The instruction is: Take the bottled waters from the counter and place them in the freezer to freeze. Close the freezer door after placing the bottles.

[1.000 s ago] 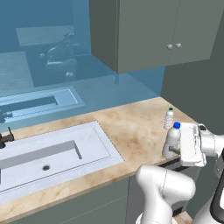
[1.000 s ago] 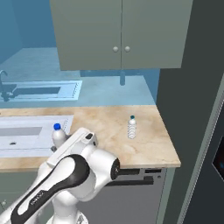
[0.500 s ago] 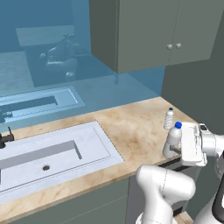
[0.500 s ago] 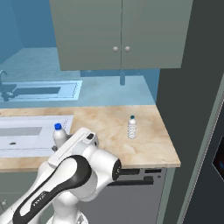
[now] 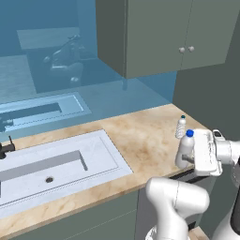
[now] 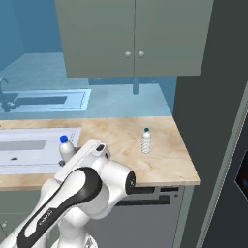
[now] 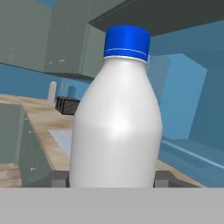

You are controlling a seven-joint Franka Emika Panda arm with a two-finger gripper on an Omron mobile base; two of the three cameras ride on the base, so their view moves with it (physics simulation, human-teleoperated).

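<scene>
Held bottle (image 7: 116,118): in end effector (image 5: 187,157), clamped low on body, near right worktop (image 5: 140,136) edge | handling: likely light, smooth, thin-walled, squeezable; grip body, not blue cap | second bottle (image 6: 146,141): upright, far right, well apart

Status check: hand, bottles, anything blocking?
Hand shut on near bottle, lifted off counter. Second bottle upright on counter. Nothing blocking.
</scene>
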